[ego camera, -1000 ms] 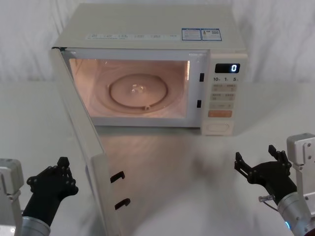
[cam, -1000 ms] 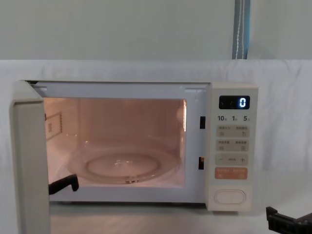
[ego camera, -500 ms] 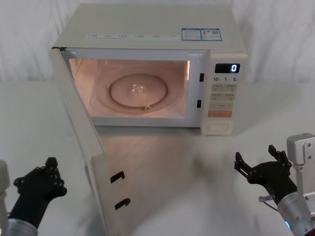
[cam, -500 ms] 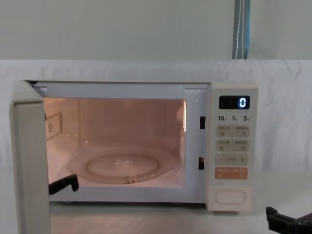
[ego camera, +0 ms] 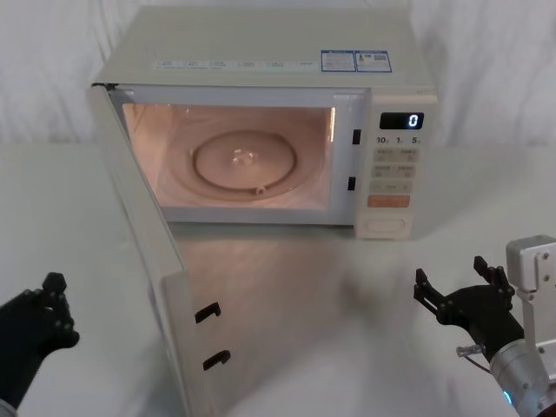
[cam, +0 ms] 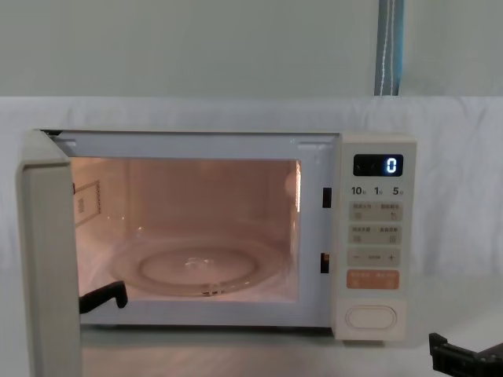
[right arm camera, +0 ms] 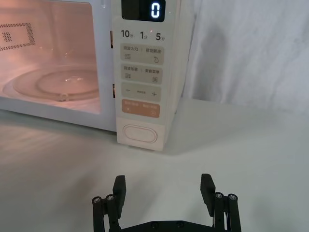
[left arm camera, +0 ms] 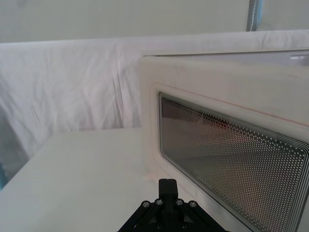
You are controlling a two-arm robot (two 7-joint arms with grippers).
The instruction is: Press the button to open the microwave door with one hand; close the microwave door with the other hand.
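The microwave door (ego camera: pixel 146 243) stands wide open, swung out toward me on the left, and its edge shows in the chest view (cam: pixel 49 259). The cavity is lit, with a glass turntable (ego camera: pixel 244 162) inside. The cream pill-shaped button (ego camera: pixel 385 225) sits at the bottom of the control panel, also seen as the button (right arm camera: pixel 140 134). My left gripper (ego camera: pixel 43 304) is low at the left, outside the door and apart from it, shut; its tip (left arm camera: pixel 167 184) faces the door's window (left arm camera: pixel 231 164). My right gripper (ego camera: pixel 463 291) hovers open in front of the panel, well short of the button (cam: pixel 371 316).
The microwave (ego camera: pixel 261 61) stands on a white table (ego camera: pixel 347 304) draped in white cloth. The open door cuts across the left half of the table. Bare table lies between my right gripper (right arm camera: pixel 163 186) and the panel.
My left gripper has drawn back toward the lower left, away from the open door. The right gripper, the door and the display have not moved.
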